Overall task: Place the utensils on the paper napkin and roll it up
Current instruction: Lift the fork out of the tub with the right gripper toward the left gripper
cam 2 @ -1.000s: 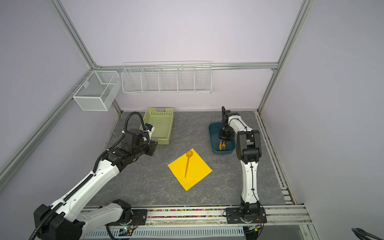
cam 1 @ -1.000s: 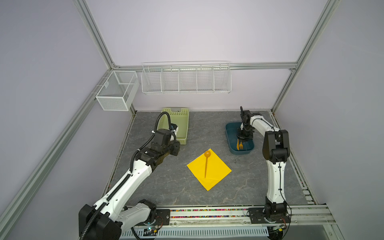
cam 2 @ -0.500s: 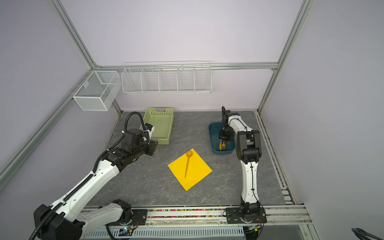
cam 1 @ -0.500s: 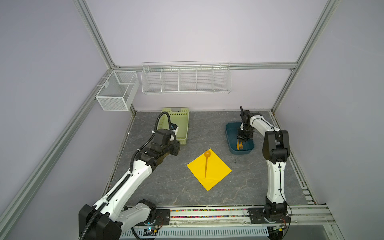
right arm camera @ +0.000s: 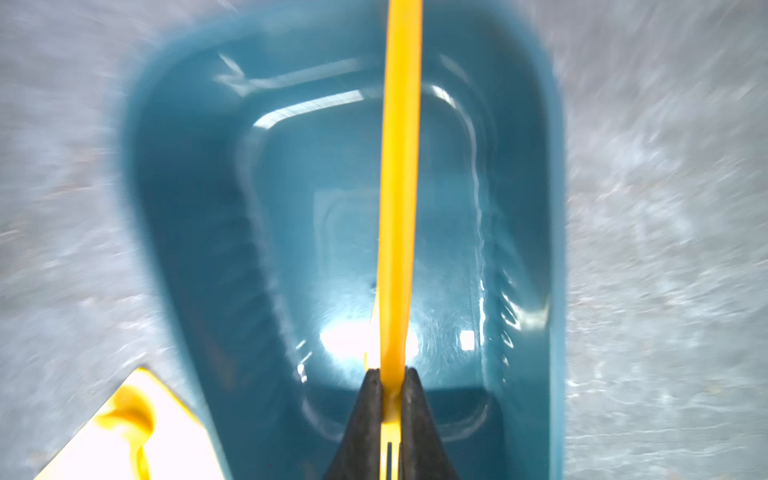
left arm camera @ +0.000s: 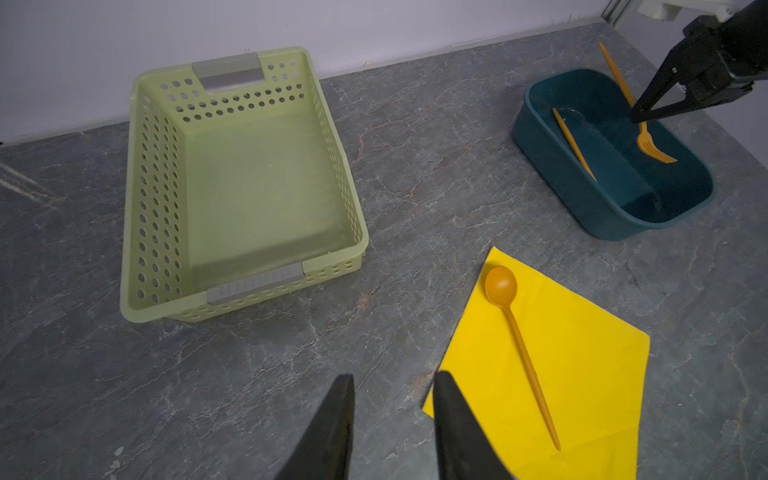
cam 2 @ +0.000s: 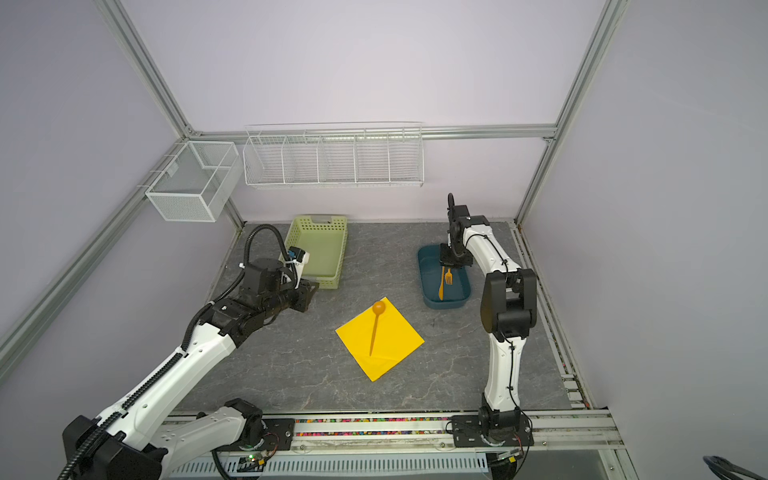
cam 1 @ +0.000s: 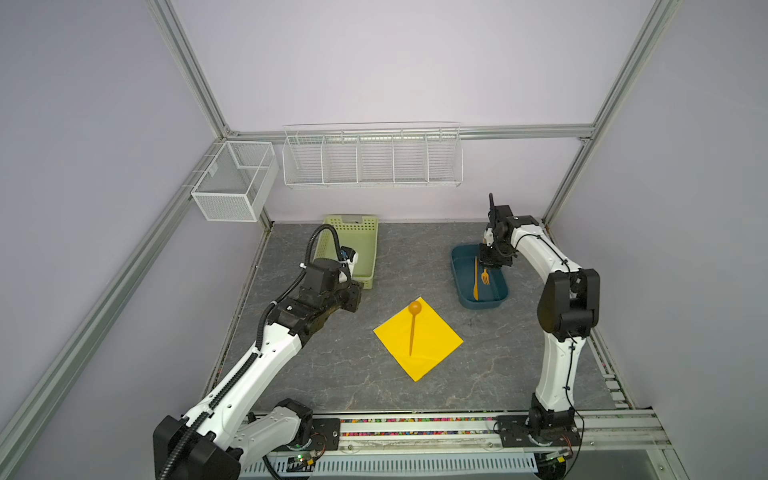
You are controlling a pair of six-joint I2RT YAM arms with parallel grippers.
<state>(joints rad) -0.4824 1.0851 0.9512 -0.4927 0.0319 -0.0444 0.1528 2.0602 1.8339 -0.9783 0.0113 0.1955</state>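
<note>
The yellow paper napkin (cam 1: 432, 349) (cam 2: 395, 345) (left arm camera: 590, 374) lies flat mid-table with an orange spoon (cam 1: 412, 330) (cam 2: 375, 330) (left arm camera: 524, 353) resting on it. In the dark blue tub (cam 1: 457, 276) (cam 2: 423, 278) (left arm camera: 548, 166) (right arm camera: 187, 208) my right gripper (cam 1: 487, 267) (cam 2: 450, 267) (left arm camera: 636, 116) (right arm camera: 390, 376) is shut on the neck of an orange fork (cam 1: 485, 277) (cam 2: 448, 277) (left arm camera: 650, 143) (right arm camera: 397, 187). Another slim orange utensil (cam 1: 475, 280) (cam 2: 441, 286) (left arm camera: 573, 145) lies beside it in the tub. My left gripper (cam 1: 353, 296) (cam 2: 309, 296) (left arm camera: 392, 380) hovers open and empty, left of the napkin.
A pale green perforated basket (cam 1: 375, 249) (cam 2: 343, 249) (left arm camera: 139, 187) stands empty at the back left, just behind the left arm. Two white wire baskets (cam 1: 374, 160) (cam 1: 232, 187) hang on the walls above the table. Grey table surface lies all round the napkin.
The right jaws have closed the last bit onto the fork. The right arm has moved up and back with the fork, the left arm has hardly shifted, and the spoon and napkin lie as before.
</note>
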